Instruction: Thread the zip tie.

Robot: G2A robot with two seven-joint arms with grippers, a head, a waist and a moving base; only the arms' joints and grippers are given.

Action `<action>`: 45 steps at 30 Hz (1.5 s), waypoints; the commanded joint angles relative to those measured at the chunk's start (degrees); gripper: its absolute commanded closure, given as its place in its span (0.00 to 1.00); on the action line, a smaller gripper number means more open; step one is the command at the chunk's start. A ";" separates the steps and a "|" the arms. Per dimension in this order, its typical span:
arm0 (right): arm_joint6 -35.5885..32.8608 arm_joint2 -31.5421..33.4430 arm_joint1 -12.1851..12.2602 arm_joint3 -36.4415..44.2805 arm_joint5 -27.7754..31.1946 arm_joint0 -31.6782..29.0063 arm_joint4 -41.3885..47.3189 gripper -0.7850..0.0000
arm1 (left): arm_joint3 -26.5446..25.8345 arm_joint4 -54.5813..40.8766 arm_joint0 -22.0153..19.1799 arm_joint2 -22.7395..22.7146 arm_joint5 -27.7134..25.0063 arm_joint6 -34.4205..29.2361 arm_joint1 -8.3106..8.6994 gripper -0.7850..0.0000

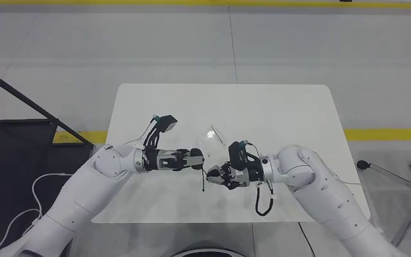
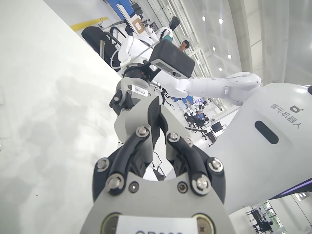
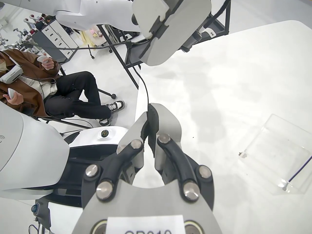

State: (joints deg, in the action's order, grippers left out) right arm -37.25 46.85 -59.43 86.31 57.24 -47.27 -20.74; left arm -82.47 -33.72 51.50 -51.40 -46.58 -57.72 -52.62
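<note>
A thin black zip tie (image 1: 203,183) hangs between my two grippers above the near middle of the white table (image 1: 289,109). My right gripper (image 1: 210,173) is shut on one end of it. In the right wrist view the strap (image 3: 145,86) curves up from my right gripper (image 3: 149,113) to the tips of my left gripper (image 3: 152,38). The left gripper (image 1: 199,157) sits just beyond and to the left of the right one, tip to tip. In the left wrist view, my left gripper (image 2: 158,113) has its pads pressed together.
A clear flat tray (image 3: 275,147) lies on the table just beyond the grippers, with a spare zip tie (image 3: 298,172) on it. That tie (image 1: 216,134) shows as a short dark line in the top view. A black frame stands off the table's left edge.
</note>
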 commanded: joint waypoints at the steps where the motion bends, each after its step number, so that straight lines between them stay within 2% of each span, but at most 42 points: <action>1: 0.13 0.06 0.03 -0.02 0.11 0.02 0.09 1.00 | 0.27 0.24 -0.03 -0.09 -0.59 0.61 0.08 1.00; 15: 4.58 3.96 1.22 2.51 0.76 -2.99 -1.04 1.00 | 3.80 5.05 0.67 -2.46 -4.26 4.40 0.29 1.00; 29: 8.90 6.59 2.53 4.98 0.76 -5.79 -1.94 1.00 | 4.89 9.10 1.67 -4.65 -4.16 7.90 -0.12 1.00; 45: 16.52 9.24 4.65 8.34 0.76 -8.98 -3.78 1.00 | 4.61 10.46 3.03 -6.90 -4.14 8.34 -0.22 1.00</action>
State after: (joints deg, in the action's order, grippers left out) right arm -21.28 56.02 -54.92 94.47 58.00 -56.07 -24.31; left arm -77.81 -23.32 54.45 -58.19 -50.78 -49.33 -52.83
